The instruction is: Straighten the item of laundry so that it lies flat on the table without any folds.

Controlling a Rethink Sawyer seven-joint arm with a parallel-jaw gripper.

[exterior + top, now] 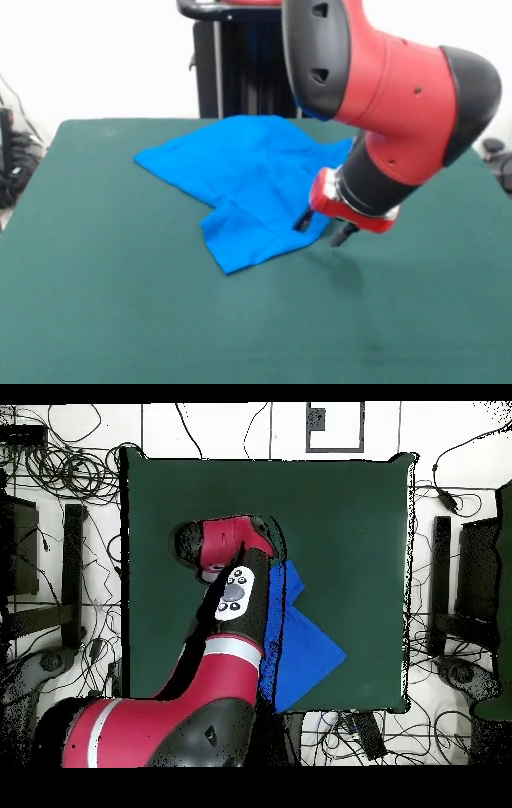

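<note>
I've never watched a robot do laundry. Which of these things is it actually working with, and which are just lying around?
Part of the job:
- blue T-shirt, rumpled
- green table
- claw, open, at the shirt's edge

Just lying about:
- cables on the floor
- black stands beside the table

Bulky red arm [400, 88] (black joint caps)

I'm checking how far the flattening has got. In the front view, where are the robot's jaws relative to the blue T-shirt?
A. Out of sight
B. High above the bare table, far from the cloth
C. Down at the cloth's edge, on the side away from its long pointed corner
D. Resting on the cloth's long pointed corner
C: the gripper sits low at the T-shirt edge, jaws apart, opposite the pointed corner.
</note>
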